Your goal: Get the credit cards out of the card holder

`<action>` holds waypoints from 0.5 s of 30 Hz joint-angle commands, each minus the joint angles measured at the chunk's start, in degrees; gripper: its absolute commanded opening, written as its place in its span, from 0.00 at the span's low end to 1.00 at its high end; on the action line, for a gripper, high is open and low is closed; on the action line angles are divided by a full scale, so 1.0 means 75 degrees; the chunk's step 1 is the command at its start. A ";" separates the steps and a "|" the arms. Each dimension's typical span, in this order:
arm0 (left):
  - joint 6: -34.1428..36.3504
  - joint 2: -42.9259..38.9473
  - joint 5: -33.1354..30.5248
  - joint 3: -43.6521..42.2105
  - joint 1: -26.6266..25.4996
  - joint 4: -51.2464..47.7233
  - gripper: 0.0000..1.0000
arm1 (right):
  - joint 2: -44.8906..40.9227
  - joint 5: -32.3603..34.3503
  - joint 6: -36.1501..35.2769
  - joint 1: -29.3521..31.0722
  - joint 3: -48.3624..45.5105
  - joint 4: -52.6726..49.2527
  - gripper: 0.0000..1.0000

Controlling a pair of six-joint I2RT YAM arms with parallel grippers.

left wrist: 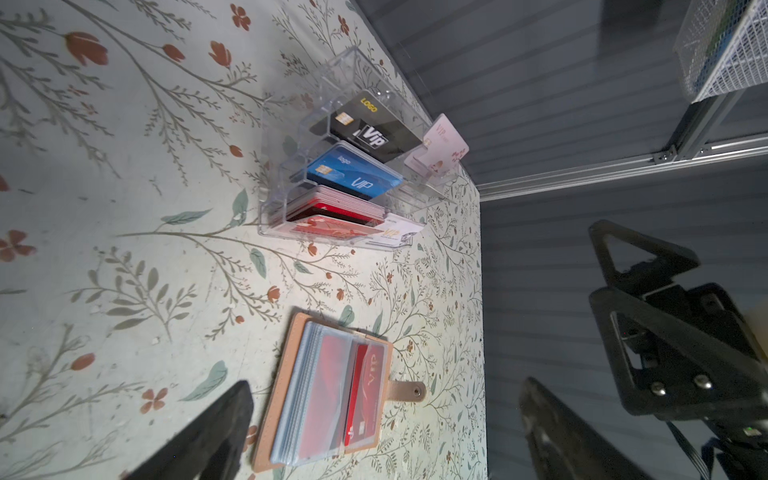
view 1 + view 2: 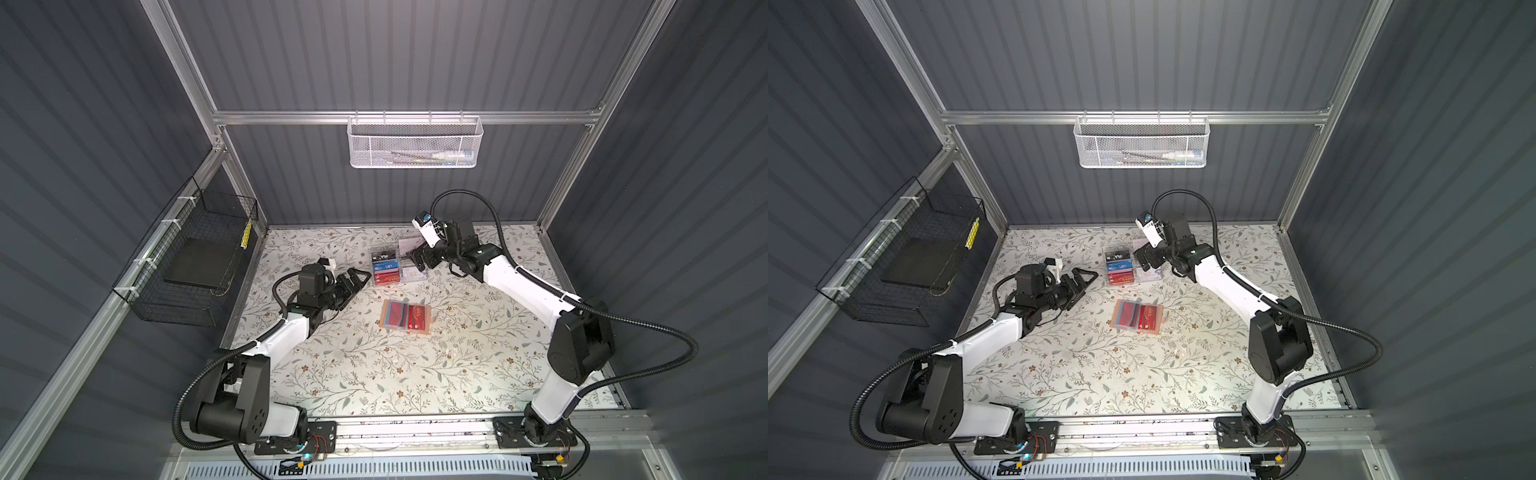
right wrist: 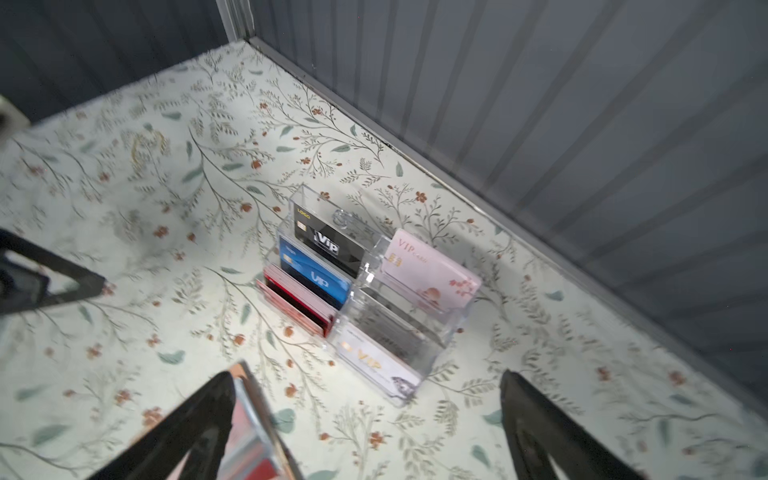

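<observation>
Partial progress, seen from above and from both wrists. The card holder (image 2: 406, 315) lies open and flat near the middle of the table (image 2: 457, 353), between the two arms and apart from the clear rack (image 2: 399, 266) that stands behind it; it is a peach-tan booklet with greyish clear sleeves (image 1: 299, 390) fanned across the left page and a snap tab (image 1: 409, 390) hanging off the right edge. One red card (image 1: 365, 390) with "VIP" lettering is still tucked in the right-hand sleeve; a second reddish card (image 1: 324, 386) shows dimly through the stacked sleeves on the left; so at least two cards appear left to draw out, and any behind them are hidden. The rack already holds black, blue, red, pink and white cards in its tiers. The right claw (image 2: 417, 258) hangs over the rack with its jaws spread wide and nothing pinched between them; the right wrist view shows the blurred reddish card holder (image 3: 249, 415) beside one finger, lying on the table below the claw. The left claw (image 2: 356, 279) hovers to the left of the rack and the holder, about as near one as the other, fully spread and empty. Judged stage: delivery of one card to the rack, the holder not yet emptied.
</observation>
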 commanded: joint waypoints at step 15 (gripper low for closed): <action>0.0032 0.0720 -0.0104 0.0380 -0.0237 0.0266 1.00 | 0.1158 -0.2492 0.4496 -0.0145 -0.1407 0.2686 0.99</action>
